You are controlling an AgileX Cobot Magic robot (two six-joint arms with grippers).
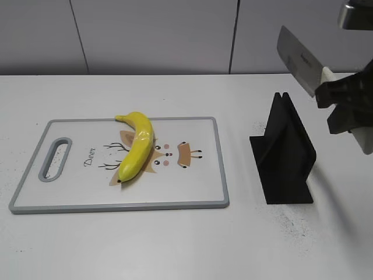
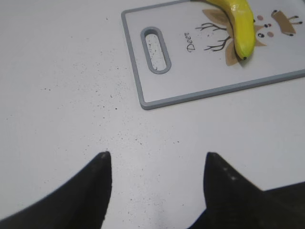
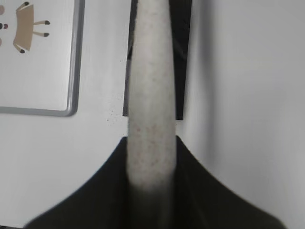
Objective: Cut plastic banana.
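Note:
The plastic banana (image 1: 137,146) is glossy yellow and lies at a slant on the white cutting board (image 1: 198,192); it also shows in the left wrist view (image 2: 240,26) at the top. My right gripper (image 1: 341,102) is shut on a knife's pale speckled handle (image 3: 151,95) and holds the grey blade (image 1: 298,58) in the air above the black knife stand (image 1: 284,153), right of the board. My left gripper (image 2: 157,157) is open and empty over bare table, near the board's handle-hole end (image 2: 156,50); it is out of the exterior view.
The cutting board has a grey rim, a handle slot (image 1: 55,158) at its left end and a deer drawing. The black stand (image 3: 178,57) sits under the held knife. A grey wall runs behind the white table (image 1: 175,245).

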